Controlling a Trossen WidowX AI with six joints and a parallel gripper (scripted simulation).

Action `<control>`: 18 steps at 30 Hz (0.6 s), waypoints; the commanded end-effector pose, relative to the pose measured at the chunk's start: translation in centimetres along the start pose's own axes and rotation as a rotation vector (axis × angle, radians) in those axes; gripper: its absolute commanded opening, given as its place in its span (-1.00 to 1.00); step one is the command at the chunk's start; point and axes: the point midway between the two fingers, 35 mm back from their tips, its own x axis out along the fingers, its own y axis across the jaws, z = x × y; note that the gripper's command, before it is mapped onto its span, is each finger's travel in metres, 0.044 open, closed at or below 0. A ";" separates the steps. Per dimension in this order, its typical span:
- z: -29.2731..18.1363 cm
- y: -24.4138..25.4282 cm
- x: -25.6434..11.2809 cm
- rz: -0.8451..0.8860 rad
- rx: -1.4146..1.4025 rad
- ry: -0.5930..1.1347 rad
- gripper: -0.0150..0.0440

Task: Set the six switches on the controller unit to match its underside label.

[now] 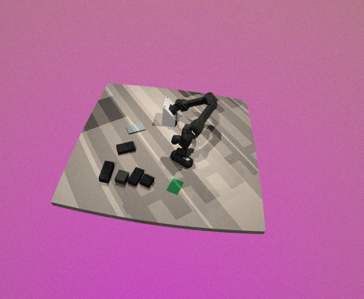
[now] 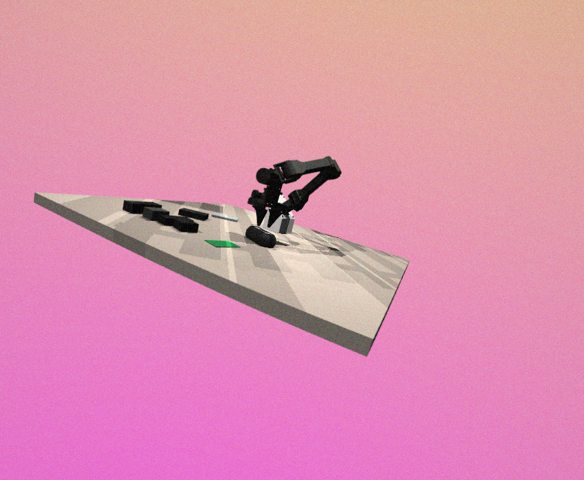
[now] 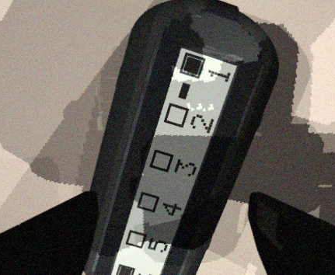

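The dark controller unit (image 1: 176, 158) (image 2: 260, 236) (image 3: 217, 167) lies on the bench with its label (image 3: 174, 144) facing up toward the wrist camera. Square 1 is filled. Squares 2, 3, 4 and 5 are empty. A last square at the bottom edge of the wrist view is filled, its number cut off. The rocker switches are hidden. My gripper (image 3: 173, 203) (image 2: 265, 225) is open and points down at the unit. In the wrist view the left fingertip is at the unit's left edge; the right one is clear of its right side.
A green square (image 1: 175, 186) (image 2: 222, 243) lies in front of the unit. Several dark blocks, one of them at the far left (image 1: 106, 171), lie left of it. A pale flat plate (image 1: 135, 128) and a grey-white angled panel (image 1: 169, 117) are farther back.
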 end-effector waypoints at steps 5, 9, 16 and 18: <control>-0.3 -1.1 -1.6 0.090 -0.611 -0.071 -0.25; -0.4 -1.6 -2.4 0.125 -0.922 -0.125 -0.49; -0.4 -2.2 -3.2 0.151 -1.264 -0.201 -0.49; -0.4 -2.2 -3.2 0.151 -1.264 -0.201 -0.49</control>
